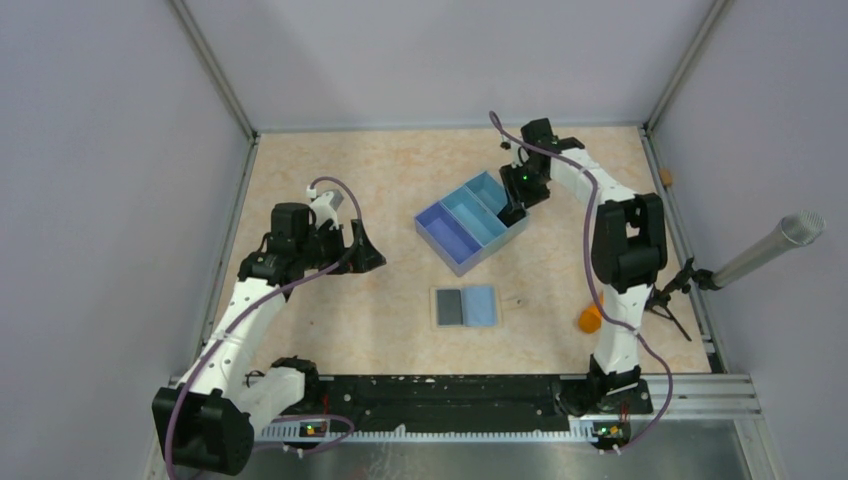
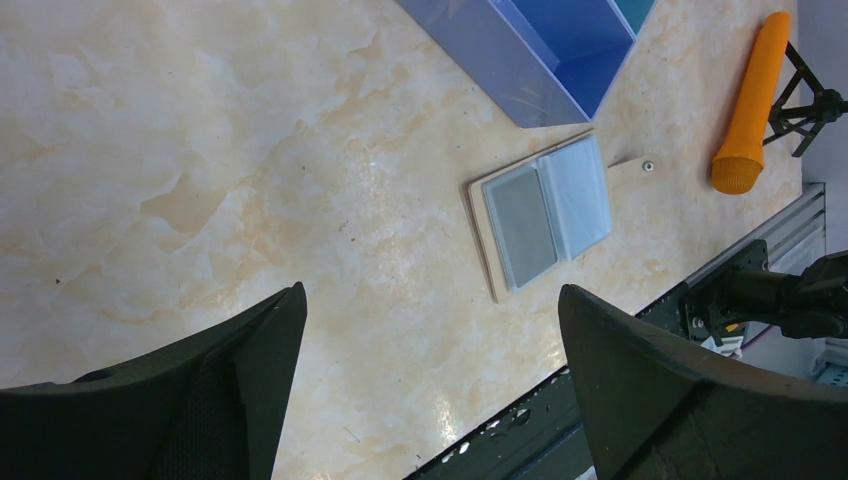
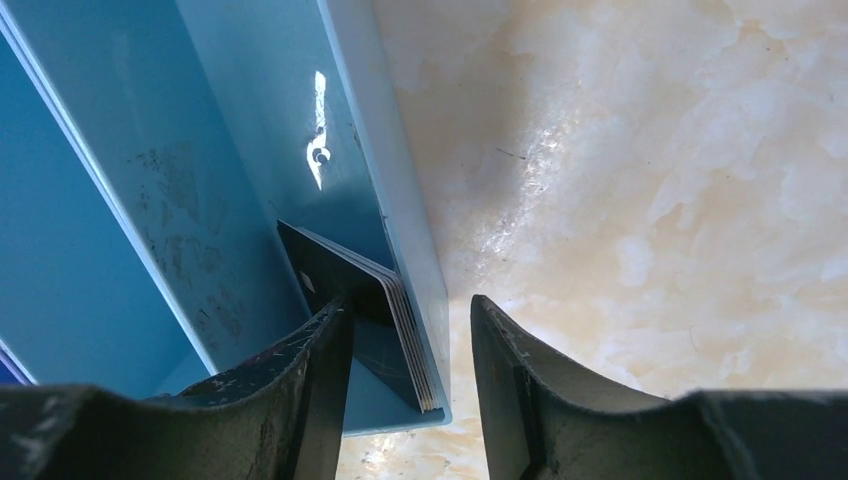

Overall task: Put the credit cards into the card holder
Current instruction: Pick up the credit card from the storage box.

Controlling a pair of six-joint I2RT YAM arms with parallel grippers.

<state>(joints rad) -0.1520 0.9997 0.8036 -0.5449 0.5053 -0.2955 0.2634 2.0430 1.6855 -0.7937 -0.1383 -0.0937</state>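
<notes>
Marbled tabletop (image 1: 350, 320), walled cell. Far end compartment of blue tray (image 1: 437, 248): right fingers (image 3: 335, 340) parted, straddling both credit cards (image 3: 330, 262) and tray wall. Best shift inward and pinch the stack alone. Card holder (image 1: 465, 306) lies flat nearer the bases. Left fingers (image 2: 255, 360) spread wide, empty.

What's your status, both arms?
Left gripper open, hovering. Right gripper open, straddling credit cards and tray wall: wall in the way. Card holder on table, untouched.

Plain pale-lilac walls (image 1: 100, 150) enclose the beige marbled table (image 1: 340, 335) on its left, far and right sides; a metal rail (image 1: 715, 392) lines its near edge. Light seems even.
</notes>
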